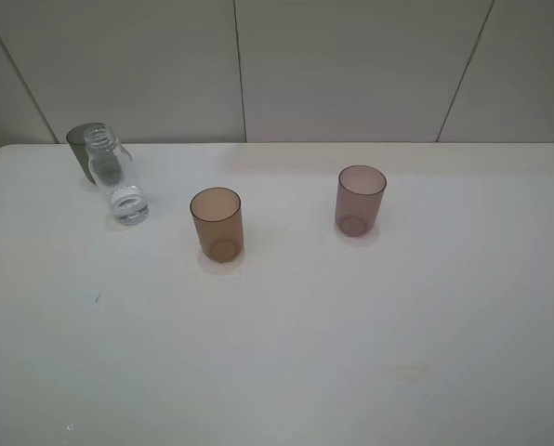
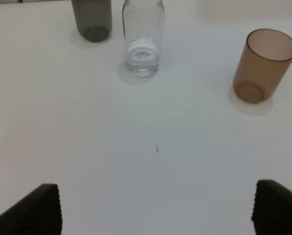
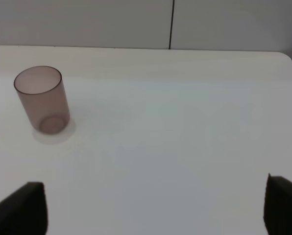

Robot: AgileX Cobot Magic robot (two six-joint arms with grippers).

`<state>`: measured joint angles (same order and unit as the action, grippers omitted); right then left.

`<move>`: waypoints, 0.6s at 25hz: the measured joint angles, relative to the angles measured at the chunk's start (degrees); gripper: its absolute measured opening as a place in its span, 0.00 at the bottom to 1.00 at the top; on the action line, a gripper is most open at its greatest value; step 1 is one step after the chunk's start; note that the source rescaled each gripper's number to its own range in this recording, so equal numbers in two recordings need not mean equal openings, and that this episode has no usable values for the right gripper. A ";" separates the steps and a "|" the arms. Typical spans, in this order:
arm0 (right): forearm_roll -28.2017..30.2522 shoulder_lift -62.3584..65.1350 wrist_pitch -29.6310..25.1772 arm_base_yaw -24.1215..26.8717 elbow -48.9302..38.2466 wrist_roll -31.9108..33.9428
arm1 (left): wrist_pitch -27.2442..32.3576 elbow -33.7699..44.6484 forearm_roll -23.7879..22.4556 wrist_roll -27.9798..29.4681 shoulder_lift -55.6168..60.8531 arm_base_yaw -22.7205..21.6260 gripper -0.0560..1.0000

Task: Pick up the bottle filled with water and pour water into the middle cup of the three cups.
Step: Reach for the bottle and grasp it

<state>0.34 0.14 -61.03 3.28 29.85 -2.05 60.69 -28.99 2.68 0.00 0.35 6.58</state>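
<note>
The white table (image 1: 351,353) is spread across the view. At its far left the bottle (image 1: 115,177) is stood upright, just beside the dark grey cup (image 1: 80,149). The amber middle cup (image 1: 217,224) is placed near the bottle's right, the mauve cup (image 1: 361,200) further right. The left gripper (image 2: 156,210) and right gripper (image 3: 156,205) are held spread wide above the tabletop.

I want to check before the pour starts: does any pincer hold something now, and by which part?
Nothing is held. The left pincer and the right pincer are both open and empty; the bottle stands untouched on the table.
</note>
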 joint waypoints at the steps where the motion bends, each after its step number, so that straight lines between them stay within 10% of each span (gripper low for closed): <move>1: 0.00 0.00 0.00 0.00 0.00 0.00 | -0.74 -0.38 -0.37 0.00 0.00 0.39 1.00; 15: 0.00 0.00 0.00 0.00 0.00 0.00 | -41.91 -1.33 -4.39 -1.10 -34.59 5.79 1.00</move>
<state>0.34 0.14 -61.03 3.28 29.85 -2.05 18.78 -30.32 -1.71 -1.10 -34.24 12.37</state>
